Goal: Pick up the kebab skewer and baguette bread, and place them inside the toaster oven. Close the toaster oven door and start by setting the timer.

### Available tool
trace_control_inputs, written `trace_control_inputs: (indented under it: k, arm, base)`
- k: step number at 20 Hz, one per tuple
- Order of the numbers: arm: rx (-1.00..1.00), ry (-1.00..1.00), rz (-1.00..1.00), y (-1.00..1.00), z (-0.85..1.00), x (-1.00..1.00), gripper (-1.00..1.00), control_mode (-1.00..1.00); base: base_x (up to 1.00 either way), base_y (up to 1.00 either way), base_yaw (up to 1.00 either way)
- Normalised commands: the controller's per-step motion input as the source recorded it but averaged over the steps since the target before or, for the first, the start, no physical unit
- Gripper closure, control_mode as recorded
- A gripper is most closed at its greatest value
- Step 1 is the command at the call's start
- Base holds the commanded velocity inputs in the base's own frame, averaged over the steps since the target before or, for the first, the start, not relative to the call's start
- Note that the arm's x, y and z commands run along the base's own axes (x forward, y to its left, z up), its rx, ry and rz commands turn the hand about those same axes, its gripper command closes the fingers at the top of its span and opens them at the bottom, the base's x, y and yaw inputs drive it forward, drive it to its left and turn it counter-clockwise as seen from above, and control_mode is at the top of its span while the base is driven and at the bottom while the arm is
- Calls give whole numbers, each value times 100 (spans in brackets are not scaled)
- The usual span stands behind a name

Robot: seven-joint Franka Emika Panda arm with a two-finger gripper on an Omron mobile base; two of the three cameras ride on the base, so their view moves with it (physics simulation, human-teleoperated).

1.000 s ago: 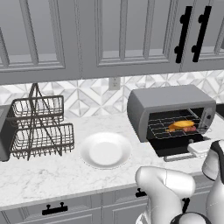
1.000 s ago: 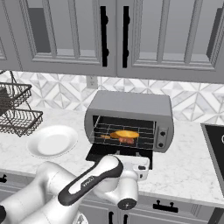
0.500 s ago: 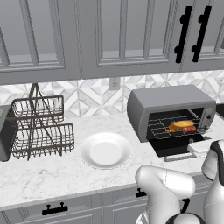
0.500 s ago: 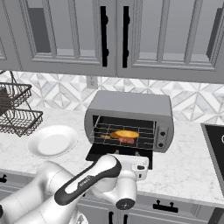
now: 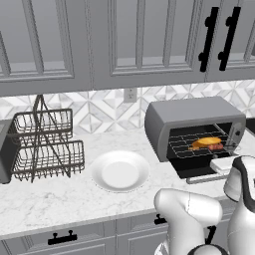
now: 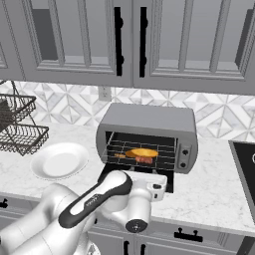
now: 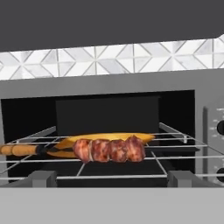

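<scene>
- Claw (image 7: 112,186) wide open and empty, level with the mouth of the toaster oven (image 6: 147,137), low at the front of the cavity.
- Finger tips (image 7: 43,178) parted just above the lowered toaster oven door (image 6: 159,180), which lies flat out from the oven's base — not yet shut.
- Kebab skewer (image 7: 109,150) lying across the front of the wire rack (image 7: 173,151), its handle end reaching toward the rack's left edge.
- Baguette bread (image 7: 105,139) just behind the skewer, touching or nearly so; both inside, loading judged complete.
- Risk: a lift begun from this low position could catch the door's edge unevenly and slip off — the handle bar sits close under the hand and is hard to make out.
- Risk: an upward sweep too far into the cavity may snag the rack or knock the skewer, whose handle end sits nearest the opening.
- Risk: control knobs (image 7: 218,127) at the oven's right edge stand close to the door line; the timer could be confused with the lower knob.
- White plate (image 5: 119,170) bare on the bench, left of the oven, well apart.
</scene>
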Motion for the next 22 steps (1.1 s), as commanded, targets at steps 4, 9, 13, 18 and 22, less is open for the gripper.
trace_control_inputs:
  k: [4,9,13,18,22]
  arm:
    - [0,0,0,0,0,15,-100,-100]
    - [0,1,0,0,0,7,-100,-100]
    - [0,2,0,0,0,2,-100,-100]
    - [0,0,0,0,0,0,-100,-100]
    - [0,0,0,0,0,8,-100,-100]
  base:
    - [0,0,0]
    - [0,0,0]
    - [0,0,0]
    - [0,0,0]
    - [0,0,0]
